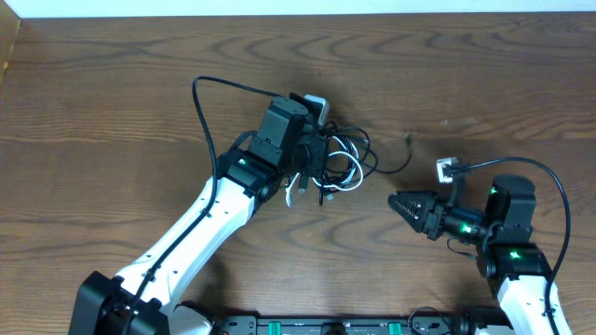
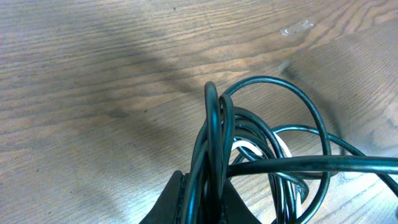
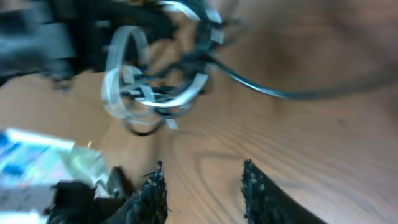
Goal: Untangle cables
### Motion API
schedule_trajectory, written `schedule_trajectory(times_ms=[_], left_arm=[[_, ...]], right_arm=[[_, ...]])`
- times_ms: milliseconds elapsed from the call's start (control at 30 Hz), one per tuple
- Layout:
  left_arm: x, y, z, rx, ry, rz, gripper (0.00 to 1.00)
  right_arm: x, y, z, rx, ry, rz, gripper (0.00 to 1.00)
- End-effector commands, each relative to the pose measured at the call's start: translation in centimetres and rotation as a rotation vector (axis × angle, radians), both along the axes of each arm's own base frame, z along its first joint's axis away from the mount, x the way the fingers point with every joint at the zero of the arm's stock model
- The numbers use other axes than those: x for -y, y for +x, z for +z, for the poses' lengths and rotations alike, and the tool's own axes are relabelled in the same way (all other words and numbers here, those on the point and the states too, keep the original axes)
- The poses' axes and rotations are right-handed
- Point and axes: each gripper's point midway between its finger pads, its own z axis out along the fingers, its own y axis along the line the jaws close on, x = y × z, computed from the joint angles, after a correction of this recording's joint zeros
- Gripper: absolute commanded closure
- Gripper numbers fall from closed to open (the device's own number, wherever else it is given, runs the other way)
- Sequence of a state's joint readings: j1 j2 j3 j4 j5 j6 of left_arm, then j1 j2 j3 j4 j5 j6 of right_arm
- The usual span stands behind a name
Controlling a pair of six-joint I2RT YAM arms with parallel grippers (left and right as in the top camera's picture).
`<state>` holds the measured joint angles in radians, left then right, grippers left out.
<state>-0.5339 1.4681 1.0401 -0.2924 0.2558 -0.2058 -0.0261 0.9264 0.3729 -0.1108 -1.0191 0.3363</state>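
Cables point(image 1: 337, 160): black + white tangle, mid tabletop point(image 1: 112, 93). L end effector point(image 2: 202, 193): clenched on black loops. R end effector point(image 3: 202, 180): jaws apart, empty, near, right of tangle. Risk: L pull w/o R counter-hold likely tightens knot or drags whole bundle; thin cords may slip grip.

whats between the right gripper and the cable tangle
Bare table. The overhead view shows only wood between the right gripper and the cables; the right wrist view shows the same ahead of its fingers.
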Motion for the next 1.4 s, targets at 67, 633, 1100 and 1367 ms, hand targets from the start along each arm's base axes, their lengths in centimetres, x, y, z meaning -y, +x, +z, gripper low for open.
schedule_trajectory(times_ms=[67,633,1100,1367], left_arm=[[0.0,0.0,0.0,-0.004,0.003,0.003,0.92],[1.3,-1.3,-0.2,0.004,0.024,-0.064,0.92],[3.0,-2.6,-0.2,0.004,0.024,-0.116,0.92],[2.4,-2.1,-0.3,0.022,0.052,-0.084,0.92]], right_arm=[[-1.0,-0.1,3.8,0.099,0.114,0.082,0.58],[-3.8,2.2,4.3,0.156,0.072,0.012,0.61],[-5.2,1.8,3.9,0.129,0.082,0.042,0.82],[-6.5,-0.7,4.8,0.119,0.142,0.196,0.99]])
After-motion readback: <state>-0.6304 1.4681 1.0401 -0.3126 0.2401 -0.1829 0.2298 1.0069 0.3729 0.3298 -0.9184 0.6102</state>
